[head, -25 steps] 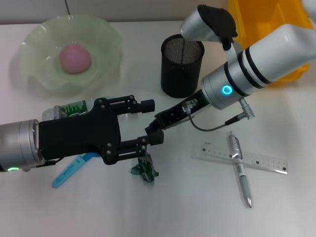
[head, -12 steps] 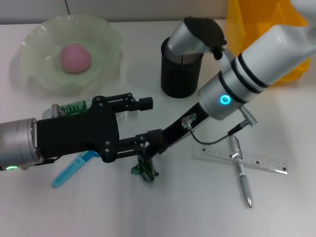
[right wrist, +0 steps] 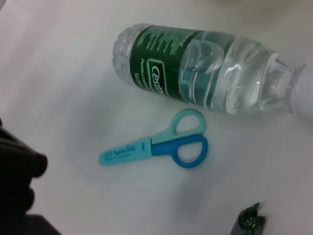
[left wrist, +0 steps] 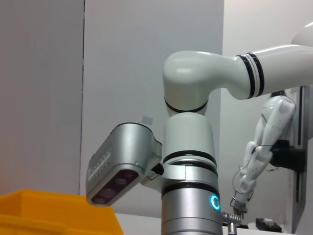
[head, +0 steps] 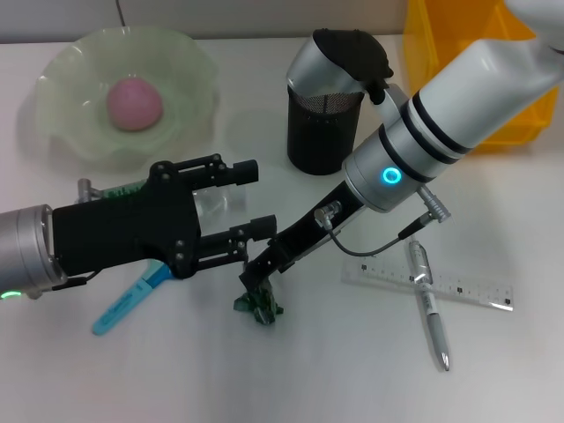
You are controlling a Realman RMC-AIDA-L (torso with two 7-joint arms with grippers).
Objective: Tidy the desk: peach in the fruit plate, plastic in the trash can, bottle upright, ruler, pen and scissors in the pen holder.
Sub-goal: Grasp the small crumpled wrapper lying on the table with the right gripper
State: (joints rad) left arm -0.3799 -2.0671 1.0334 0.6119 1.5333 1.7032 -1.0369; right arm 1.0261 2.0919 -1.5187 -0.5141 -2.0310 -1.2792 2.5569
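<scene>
While the right gripper (head: 256,278) hangs just above the green plastic (head: 258,305), fingers unclear, and the left gripper (head: 242,204) waits open, the next move is grasping that plastic.

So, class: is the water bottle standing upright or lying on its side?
Lying on its side. The right wrist view shows the bottle flat on the desk, its length along the surface, beside the scissors.

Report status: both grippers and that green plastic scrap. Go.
Right gripper low, right above green plastic scrap, grip unconfirmed. Left gripper open, hovering beside it. Bottle lying down; scissors on desk.
</scene>
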